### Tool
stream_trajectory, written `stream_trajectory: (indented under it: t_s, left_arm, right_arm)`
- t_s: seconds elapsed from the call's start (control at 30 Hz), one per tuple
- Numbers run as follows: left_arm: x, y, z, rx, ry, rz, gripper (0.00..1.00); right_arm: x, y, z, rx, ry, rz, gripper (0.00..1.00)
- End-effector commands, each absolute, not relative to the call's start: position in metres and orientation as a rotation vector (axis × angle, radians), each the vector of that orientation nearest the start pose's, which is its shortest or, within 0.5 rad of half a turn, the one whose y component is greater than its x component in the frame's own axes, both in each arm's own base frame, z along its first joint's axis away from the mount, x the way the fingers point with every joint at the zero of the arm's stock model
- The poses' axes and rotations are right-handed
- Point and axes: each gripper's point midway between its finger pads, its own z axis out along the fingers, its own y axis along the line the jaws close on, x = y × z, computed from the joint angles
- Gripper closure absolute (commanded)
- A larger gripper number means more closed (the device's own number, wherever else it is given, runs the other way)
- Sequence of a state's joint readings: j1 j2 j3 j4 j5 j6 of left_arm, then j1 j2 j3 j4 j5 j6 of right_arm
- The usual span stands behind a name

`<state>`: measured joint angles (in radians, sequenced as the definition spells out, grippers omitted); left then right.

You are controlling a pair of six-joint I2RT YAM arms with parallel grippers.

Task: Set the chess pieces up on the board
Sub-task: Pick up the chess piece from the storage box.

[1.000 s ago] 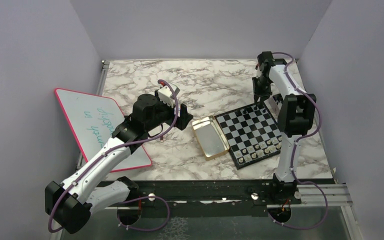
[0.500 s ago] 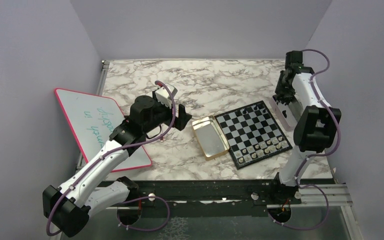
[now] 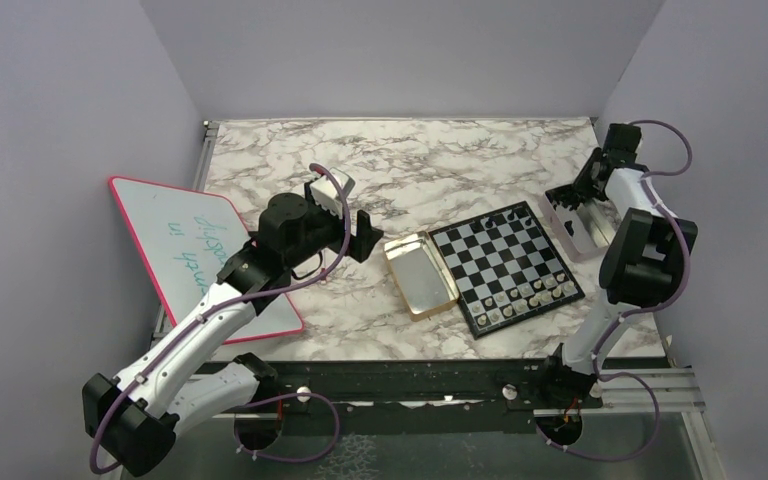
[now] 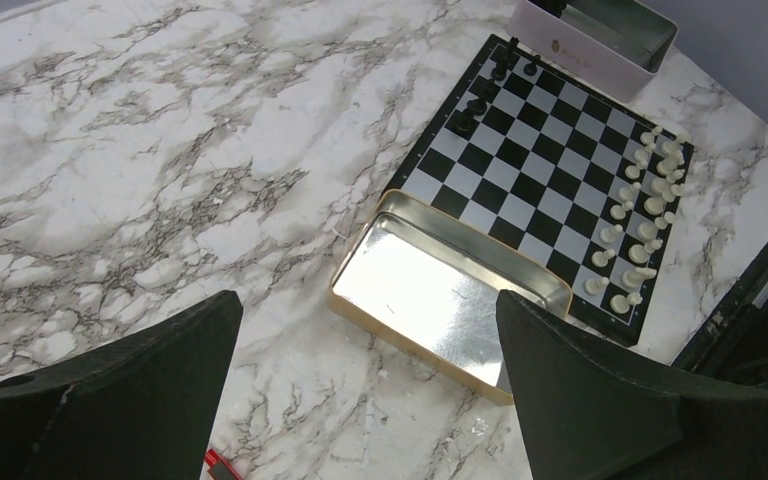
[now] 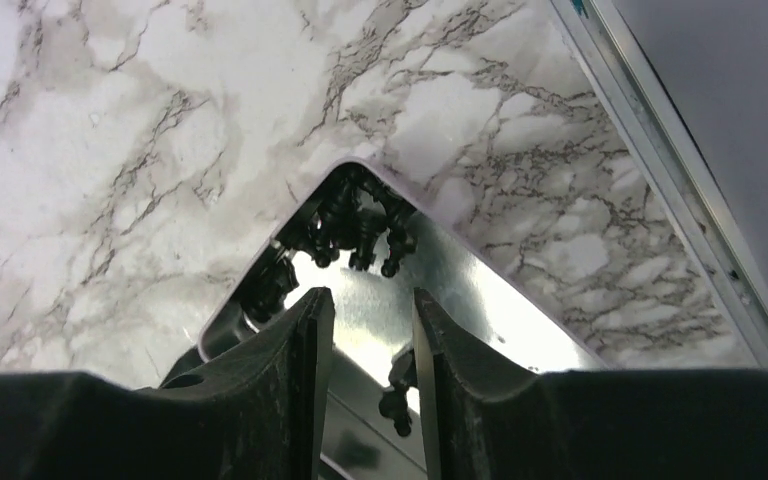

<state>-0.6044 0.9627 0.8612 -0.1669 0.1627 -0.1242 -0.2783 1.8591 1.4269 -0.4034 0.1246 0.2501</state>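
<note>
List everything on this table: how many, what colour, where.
table: one, white marble.
chessboard: one, black and grey, right of centre.
white chess pieces: two rows, chessboard's near edge.
black chess pieces: few at chessboard's far corner, cluster in pink-sided tin.
pink-sided tin: one, right of chessboard.
gold tin: one, empty, left of chessboard.
whiteboard: one, pink-rimmed, far left.
red object: one, tiny, below left gripper.
left gripper: open, empty.
right gripper: open, over pink-sided tin.
</note>
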Motion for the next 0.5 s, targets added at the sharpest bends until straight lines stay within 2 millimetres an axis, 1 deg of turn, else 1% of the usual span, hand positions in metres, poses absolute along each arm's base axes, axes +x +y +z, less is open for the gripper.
stream_trajectory:
  t_s: [0.0, 0.07, 0.17, 0.3, 0.47]
  left_arm:
    - [0.266, -0.218, 0.266, 0.556, 1.772, -0.615, 0.03]
    - [0.265, -0.220, 0.265, 0.562, 1.775, -0.623, 0.03]
    - [0.264, -0.222, 0.264, 0.567, 1.778, -0.631, 0.03]
    - [0.265, -0.220, 0.263, 0.565, 1.780, -0.621, 0.03]
    - [0.266, -0.220, 0.263, 0.563, 1.783, -0.615, 0.03]
  right_arm:
    - [0.476, -0.151, 0.082, 0.725, 2.247, -0.096, 0.63]
    - [0.477, -0.154, 0.073, 0.736, 2.233, -0.089, 0.65]
    - [0.477, -0.152, 0.066, 0.744, 2.219, -0.044, 0.65]
    - [0.477, -0.151, 0.053, 0.770, 2.212, -0.029, 0.62]
    - [0.476, -0.155, 0.046, 0.801, 2.209, -0.045, 0.62]
